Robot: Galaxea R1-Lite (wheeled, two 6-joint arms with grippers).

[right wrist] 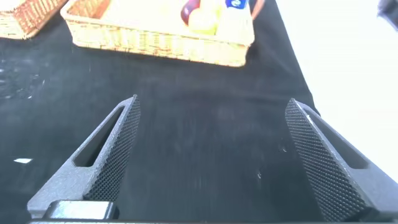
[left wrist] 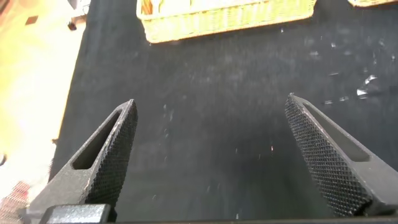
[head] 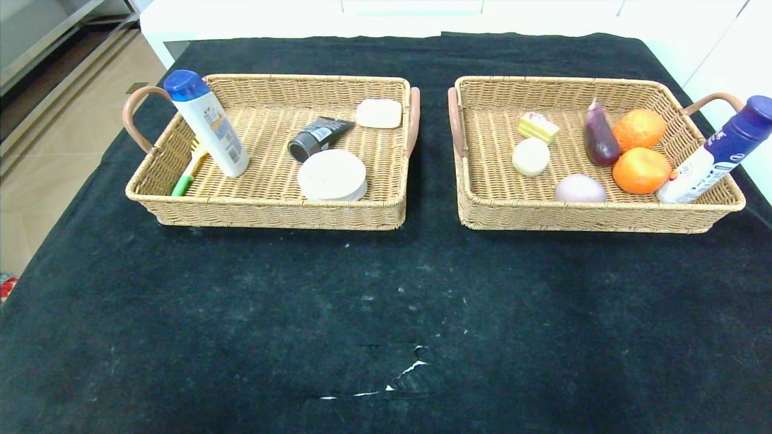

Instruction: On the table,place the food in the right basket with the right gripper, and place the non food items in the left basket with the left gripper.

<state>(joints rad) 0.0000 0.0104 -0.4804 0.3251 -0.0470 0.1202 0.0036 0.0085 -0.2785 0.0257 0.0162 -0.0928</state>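
On the black-draped table [head: 386,301] we see the left basket [head: 271,214] holding bottle [head: 208,123], dish [head: 332,175] and tube [head: 316,138], the right basket [head: 594,214] holding cake slice [head: 538,127], bun and onion, while left gripper [left wrist: 211,134] and right gripper [right wrist: 211,130] hover over bare cloth, fingers spread, gripping nothing.

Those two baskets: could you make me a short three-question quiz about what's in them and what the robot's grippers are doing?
1. True or false: the eggplant lies in the left basket.
2. Which thing in the right basket is not food? A) cake slice B) dark-blue-capped bottle C) orange
3. Fill in: the left gripper and right gripper both hover with jaws ____ over the table.

Key: 1 false, it lies in the right basket. 2 B. 3 open, holding nothing.
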